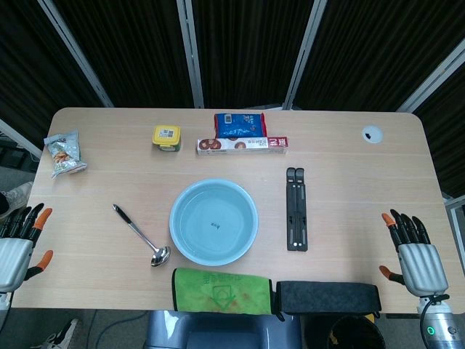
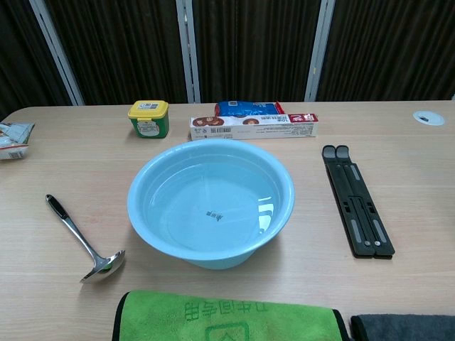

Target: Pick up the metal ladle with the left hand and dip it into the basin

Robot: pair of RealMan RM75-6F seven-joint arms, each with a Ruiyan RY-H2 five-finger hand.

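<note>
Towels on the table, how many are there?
2. The green towel lies at the near edge, just in front of the basin. The black towel lies right beside it, toward the robot's right. Nothing seems to hide another.
</note>
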